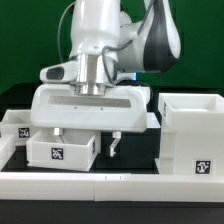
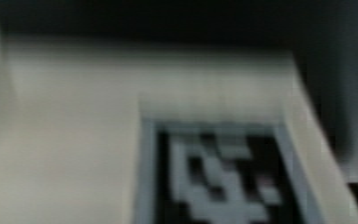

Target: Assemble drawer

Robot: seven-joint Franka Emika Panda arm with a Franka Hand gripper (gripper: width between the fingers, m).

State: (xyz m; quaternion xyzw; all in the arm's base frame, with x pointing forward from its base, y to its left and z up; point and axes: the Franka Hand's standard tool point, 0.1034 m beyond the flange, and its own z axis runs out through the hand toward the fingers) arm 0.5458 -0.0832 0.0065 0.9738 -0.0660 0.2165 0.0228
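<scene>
A shallow white drawer tray [image 1: 60, 150] with a tag on its front stands on the black table at the exterior view's left of centre. My gripper [image 1: 90, 143] hangs right over it and is open. One finger [image 1: 115, 146] shows just off the tray's right wall, and the other is partly hidden behind the tray. The tall cube-like casing [image 1: 194, 133] stands at the exterior view's right, apart from the gripper. A second tray [image 1: 14, 126] sits at the far left. The wrist view is blurred and shows a white surface with a tag [image 2: 220, 172] very close.
A low white rail [image 1: 100, 181] edges the table's front. Another white piece [image 1: 150, 119] lies behind, between the gripper and the casing. Black table surface [image 1: 135, 158] shows between the tray and the casing.
</scene>
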